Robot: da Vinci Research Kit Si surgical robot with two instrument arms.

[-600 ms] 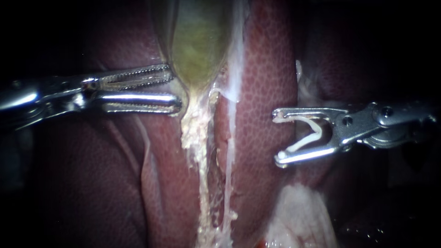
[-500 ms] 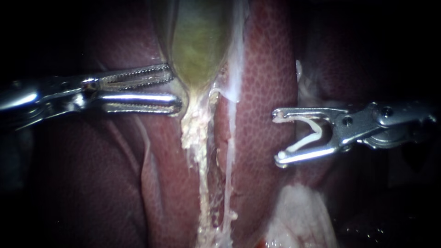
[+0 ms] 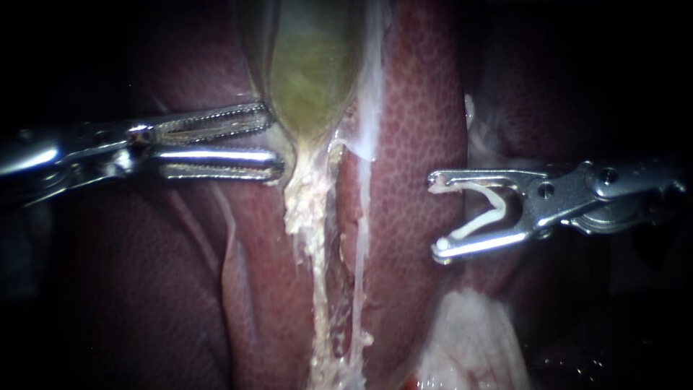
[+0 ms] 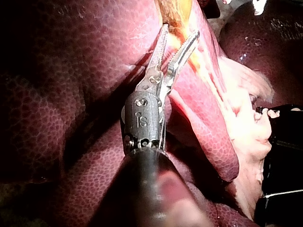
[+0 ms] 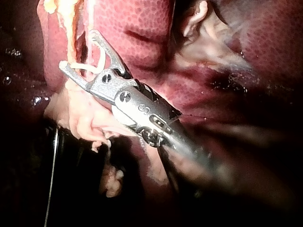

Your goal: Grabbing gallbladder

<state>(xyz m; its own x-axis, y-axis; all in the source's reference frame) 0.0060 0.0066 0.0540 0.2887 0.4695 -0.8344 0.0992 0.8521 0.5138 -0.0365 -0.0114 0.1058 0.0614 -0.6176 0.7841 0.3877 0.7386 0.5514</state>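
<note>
- The gallbladder point(image 3: 310, 72), a greenish sac, is lying at the far middle of the scene. It is narrowing toward the near side.
- From its narrow end a pale, ragged strand point(image 3: 307, 209) is running nearer along a groove in the liver point(image 3: 419, 144).
- The left instrument point(image 3: 272, 137) is reaching in from the left. Its jaws are standing narrowly apart, one showing its teeth and one its smooth back, and they are gripping nothing.
- Its jaw tips are sitting just beside the left edge of the gallbladder's narrow end. Whether they are touching it cannot be told from the endoscope view.
- In the left wrist view, yellowish gallbladder tissue is showing in the gap at the jaw tips. Neither jaw is visibly pressing on it.
- The right instrument point(image 3: 435, 217) is coming in from the right and hanging beside the right edge of the liver, well apart from the gallbladder.
- Its jaws are standing wide and carrying a white clip point(image 3: 491, 209). The clip is bent into a V, with one end sitting at each jaw tip.
- A mound of pale tissue point(image 3: 469, 339) is lying on the near right, nearer than the right instrument.
</note>
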